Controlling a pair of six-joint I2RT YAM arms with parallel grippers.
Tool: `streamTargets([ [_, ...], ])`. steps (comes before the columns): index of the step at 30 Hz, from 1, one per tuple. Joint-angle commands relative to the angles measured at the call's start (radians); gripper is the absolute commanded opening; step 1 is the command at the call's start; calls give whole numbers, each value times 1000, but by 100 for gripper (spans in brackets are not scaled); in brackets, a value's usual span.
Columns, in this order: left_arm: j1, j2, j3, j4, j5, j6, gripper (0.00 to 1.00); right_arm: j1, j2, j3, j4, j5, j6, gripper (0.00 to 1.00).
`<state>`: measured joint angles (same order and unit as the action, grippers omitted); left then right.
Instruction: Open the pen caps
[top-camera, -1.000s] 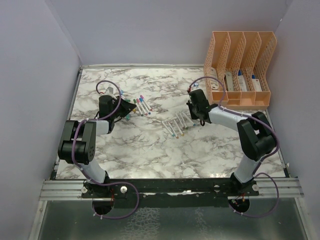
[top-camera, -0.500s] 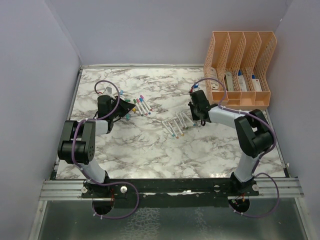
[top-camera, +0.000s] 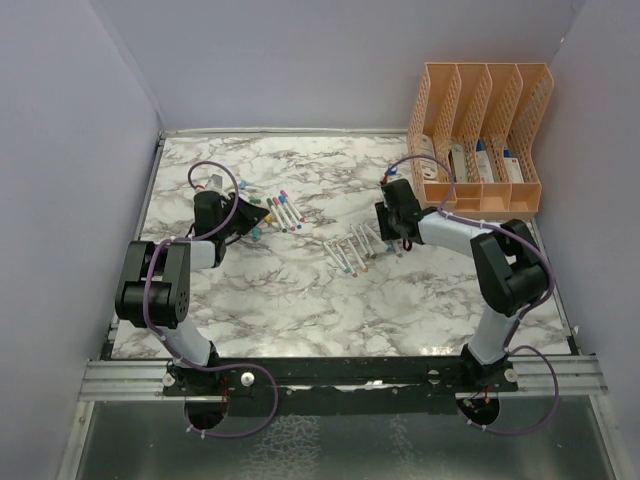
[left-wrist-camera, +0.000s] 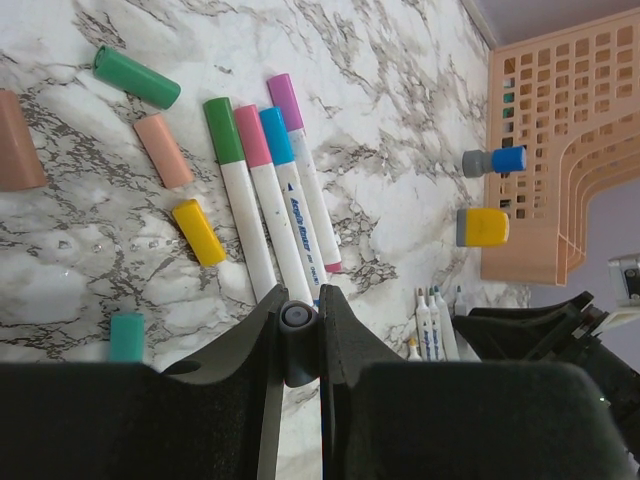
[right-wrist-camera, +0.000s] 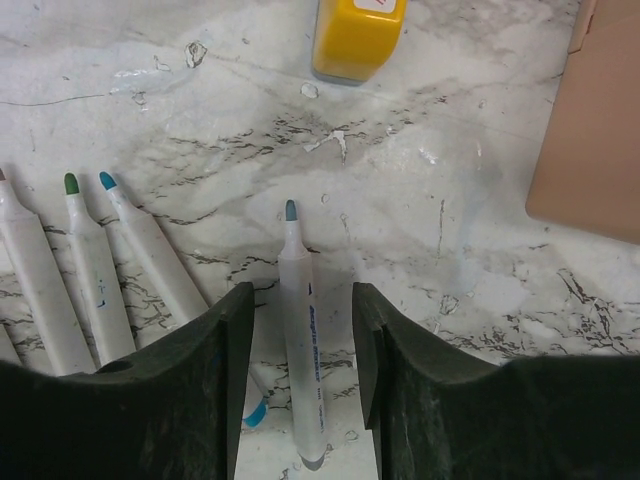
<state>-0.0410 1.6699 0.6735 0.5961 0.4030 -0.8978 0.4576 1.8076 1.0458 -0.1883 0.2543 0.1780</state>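
My left gripper (left-wrist-camera: 297, 302) is shut on a dark cap (left-wrist-camera: 297, 340), held end-on just above the table; in the top view it (top-camera: 252, 217) sits left of several capped pens (top-camera: 285, 210). These pens (left-wrist-camera: 270, 190) have green, pink, blue and purple caps. Loose caps lie nearby: green (left-wrist-camera: 137, 77), peach (left-wrist-camera: 163, 150), yellow (left-wrist-camera: 199, 232), teal (left-wrist-camera: 127, 336). My right gripper (right-wrist-camera: 300, 300) is open, its fingers either side of an uncapped teal-tipped pen (right-wrist-camera: 302, 350) lying on the table, not touching it. More uncapped pens (right-wrist-camera: 100, 270) lie to its left.
An orange file organiser (top-camera: 478, 135) stands at the back right. A yellow block (right-wrist-camera: 358, 38) lies just ahead of the right gripper, and a blue cylinder (left-wrist-camera: 495, 161) lies near it. The row of uncapped pens (top-camera: 352, 250) lies mid-table.
Both arms have shifted only slightly. The left gripper has drawn a little to the left, away from the capped pens; the right gripper has edged slightly forward.
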Motion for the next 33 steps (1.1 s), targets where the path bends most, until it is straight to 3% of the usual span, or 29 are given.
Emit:
streamTargets([
  [1, 7, -8, -18, -5, -9, 29, 0, -3, -77, 3, -1, -30, 4, 45],
  [6, 11, 7, -21, -15, -20, 35, 0, -1, -111, 24, -8, -76, -16, 47],
  [13, 30, 16, -28, -30, -38, 48, 16, 36, -117, 64, 32, -173, -51, 54],
  [22, 52, 51, -28, -32, -33, 51, 38, 125, -10, 209, 66, -224, -66, 65],
  [29, 76, 33, -34, -33, -18, 43, 41, 163, 112, 362, 98, -307, -79, 69],
  [33, 94, -61, -62, -32, -27, 35, 45, 192, 227, 491, 80, -314, -94, 69],
])
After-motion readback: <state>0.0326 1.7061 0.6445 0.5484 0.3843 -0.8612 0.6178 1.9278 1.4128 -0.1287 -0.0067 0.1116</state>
